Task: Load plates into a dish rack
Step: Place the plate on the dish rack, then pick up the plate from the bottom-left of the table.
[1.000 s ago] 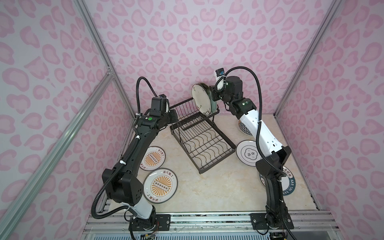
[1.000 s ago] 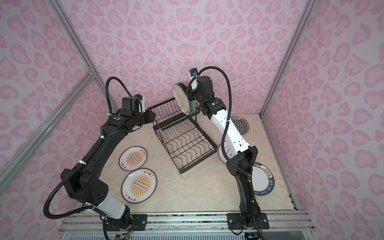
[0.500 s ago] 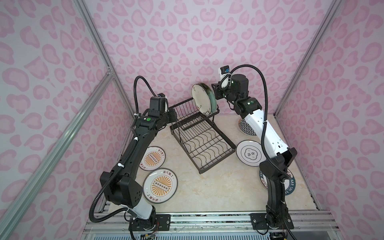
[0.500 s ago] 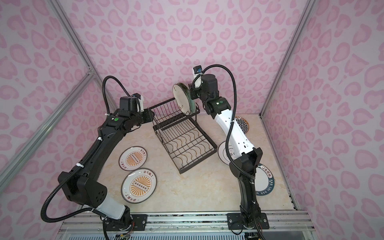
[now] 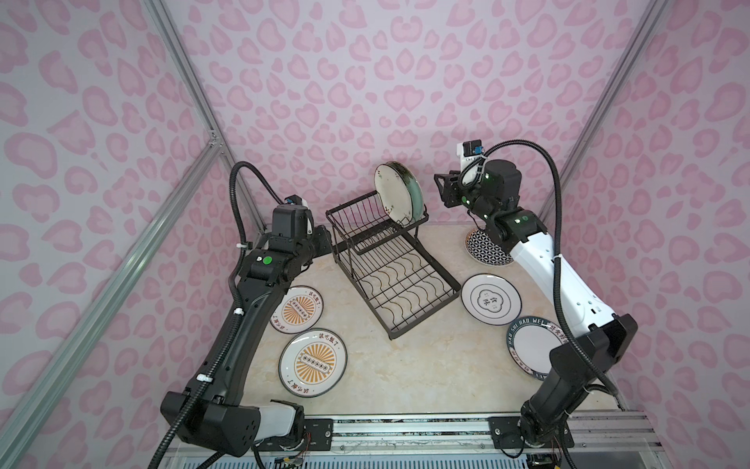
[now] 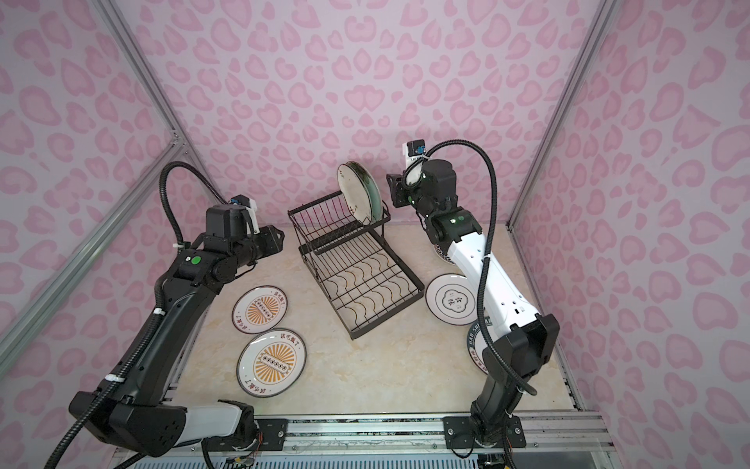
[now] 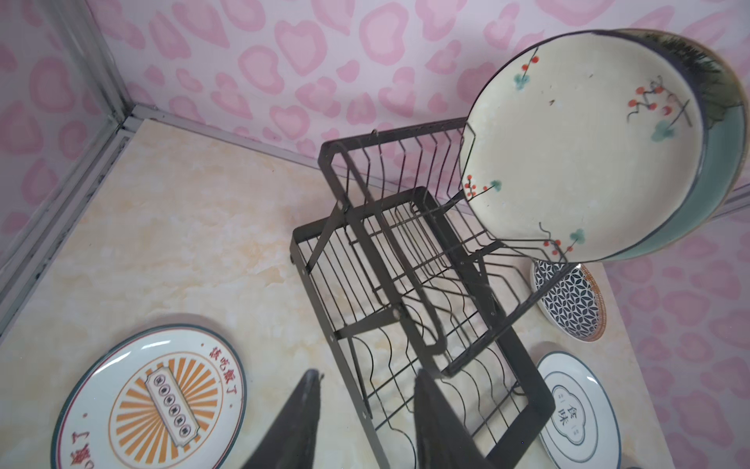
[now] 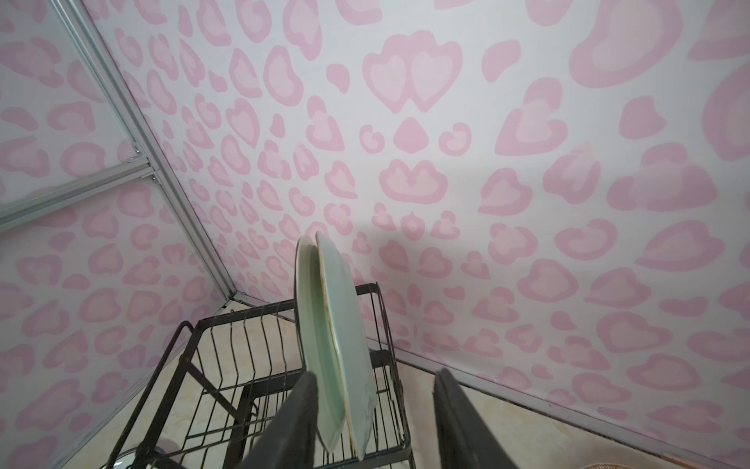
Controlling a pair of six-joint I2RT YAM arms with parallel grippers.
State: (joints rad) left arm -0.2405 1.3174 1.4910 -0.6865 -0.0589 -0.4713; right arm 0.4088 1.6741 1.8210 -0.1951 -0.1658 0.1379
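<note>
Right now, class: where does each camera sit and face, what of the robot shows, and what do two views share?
Top views: high in front, looking down at the table; both arms, left gripper, right gripper show.
Left wrist: on the left arm, facing dish rack and cream plate; open fingers show.
Right wrist: on the right arm, facing pale teal plate and wall; open fingers show.
Shared: both wrist views show these two plates racked.

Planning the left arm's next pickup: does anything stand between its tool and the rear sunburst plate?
Nothing visible does. The left tool hangs beside the dish rack, and only bare tabletop lies between it and that sunburst plate.
</note>
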